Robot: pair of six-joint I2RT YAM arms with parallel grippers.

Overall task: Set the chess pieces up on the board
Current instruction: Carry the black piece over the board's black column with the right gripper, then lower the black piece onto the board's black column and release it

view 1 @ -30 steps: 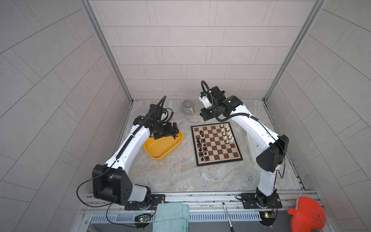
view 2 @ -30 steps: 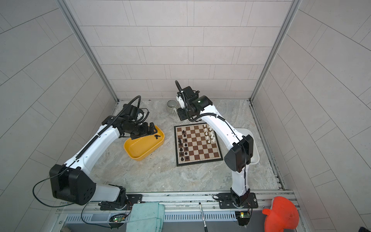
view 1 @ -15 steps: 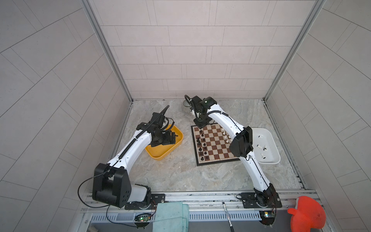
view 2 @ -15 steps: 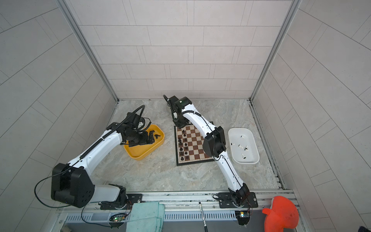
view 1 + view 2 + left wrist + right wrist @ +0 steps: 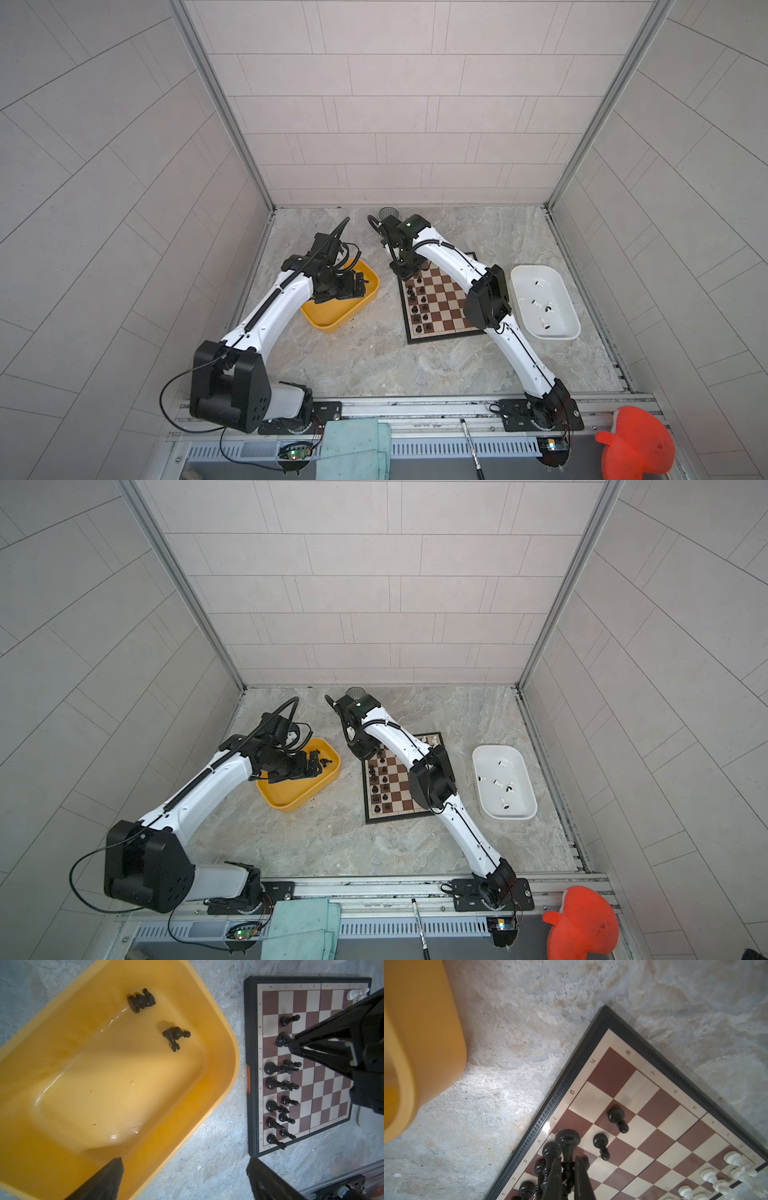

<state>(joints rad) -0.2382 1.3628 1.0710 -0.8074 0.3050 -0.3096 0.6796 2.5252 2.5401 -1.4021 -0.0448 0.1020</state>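
One stone-patterned table (image 5: 365, 365) carries every item. Two white arms reach over it from the near rail: the left arm (image 5: 274, 307) and the right arm (image 5: 449, 262).

The board (image 5: 444, 305) lies flat near the middle of the table, between two trays and apart from both. The yellow tray (image 5: 332, 328) sits on its left and the white tray (image 5: 559, 291) on its right.

The left end effector (image 5: 184, 1160) hangs over the yellow tray with its jaws spread fully and nothing between them. The right end effector (image 5: 569, 1164) is positioned near the far left corner of the board, jaws closed tight on the upper part of the held black piece (image 5: 568, 1139). The base of that piece is over the outermost line of squares on the board's left side. Whether it touches the square cannot be determined.

The chess pieces (image 5: 414, 309) are distributed as follows:
- Black pieces (image 5: 276, 1086) stand upright in two lines along the left side of the board.
- Loose black pieces (image 5: 175, 1036) lie on their sides in the yellow tray.
- White pieces (image 5: 708, 1176) stand at the board's far right corner.
- Loose white pieces (image 5: 536, 303) lie scattered in the white tray.
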